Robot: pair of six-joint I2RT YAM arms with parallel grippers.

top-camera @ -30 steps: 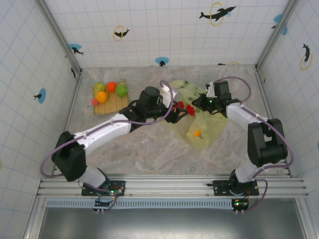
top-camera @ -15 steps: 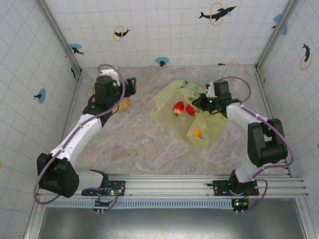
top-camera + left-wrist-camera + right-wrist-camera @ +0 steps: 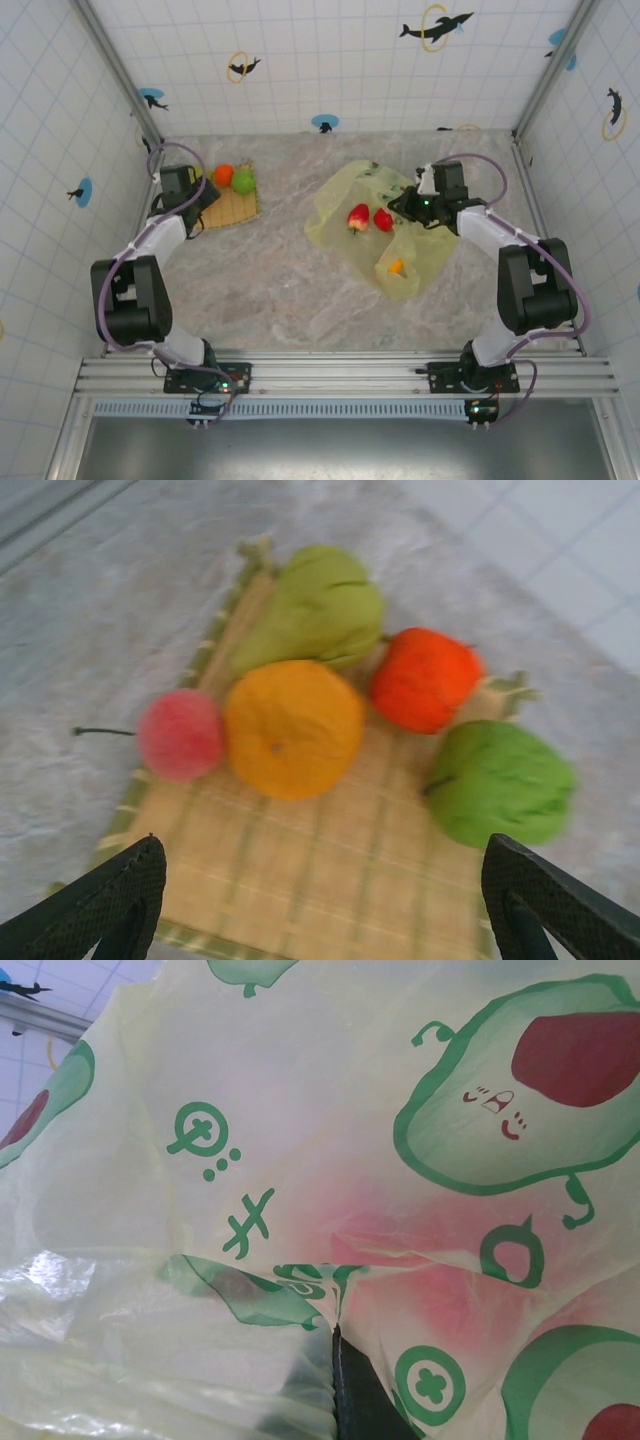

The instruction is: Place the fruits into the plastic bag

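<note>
1. The worktop [image 3: 270, 290] is boxed in by tiled walls on three sides and by a rail at the bottom of the frame. Its middle and lower stretch lies bare, so there is open room between mat and bag.
2. The plastic bag [image 3: 420, 262] sprawls right of centre. By my count the job is under half done: three fruits lie within its outline and five wait outside it.
3. The woven mat [image 3: 232, 208] sits at upper left, close to the left wall and corner post, so arm room looks tight on that side.
4. Bunched on the mat are a yellow-green fruit [image 3: 320, 610], an orange fruit [image 3: 293, 728], a bright green fruit [image 3: 500, 780], a red-orange fruit [image 3: 425, 678] and a small pink-red fruit [image 3: 180, 735]. The orange one touches its neighbours, and the pink-red one lies at the mat's left edge.
5. In the bag, a red fruit [image 3: 358, 217] and a second red fruit [image 3: 383, 219] lie side by side near centre frame. A small orange piece [image 3: 396, 267] lies lower down.
6. The left gripper [image 3: 325, 900] is spread wide and empty over the mat's left edge. The right gripper [image 3: 405, 208] is pressed together, apparently pinching the bag's film, just beside the red fruits.
</note>
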